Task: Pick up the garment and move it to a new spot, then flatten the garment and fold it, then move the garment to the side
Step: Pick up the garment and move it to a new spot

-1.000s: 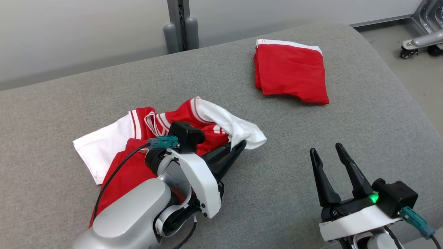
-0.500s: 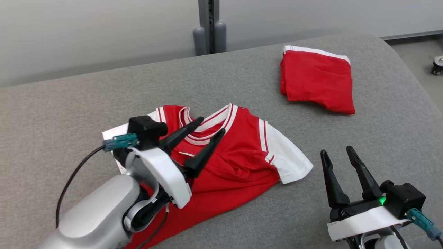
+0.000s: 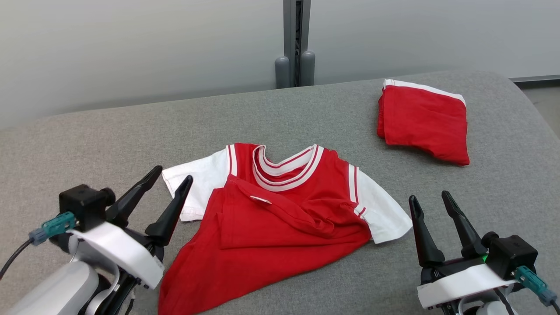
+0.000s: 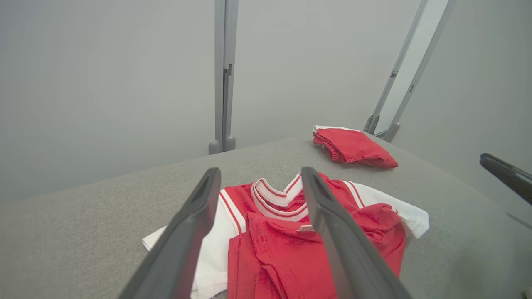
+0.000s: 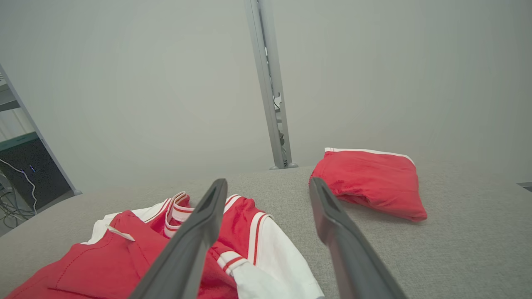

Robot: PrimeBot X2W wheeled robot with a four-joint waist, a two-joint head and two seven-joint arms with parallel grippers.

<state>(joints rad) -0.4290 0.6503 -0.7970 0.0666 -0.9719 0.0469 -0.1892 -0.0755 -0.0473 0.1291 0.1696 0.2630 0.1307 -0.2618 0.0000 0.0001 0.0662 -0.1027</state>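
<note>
My left claw (image 3: 173, 173) and right claw (image 3: 428, 196) both stand wide and empty, flanking the red-and-white shirt (image 3: 280, 210) lying rumpled mid-desk (image 3: 131, 131), collar away from me, a folded red garment (image 3: 424, 124) beyond at far right.

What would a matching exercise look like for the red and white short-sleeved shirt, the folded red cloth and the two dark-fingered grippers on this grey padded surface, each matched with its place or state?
Things:
1. red and white short-sleeved shirt
2. folded red cloth with a white edge
3. left gripper
4. right gripper

Places or states:
A. open and empty, lower right of the head view
B. lying rumpled in the middle of the grey padded surface
C. open and empty, lower left of the head view
D. neatly folded, at the far right

Pairs: 1-B, 2-D, 3-C, 4-A
</note>
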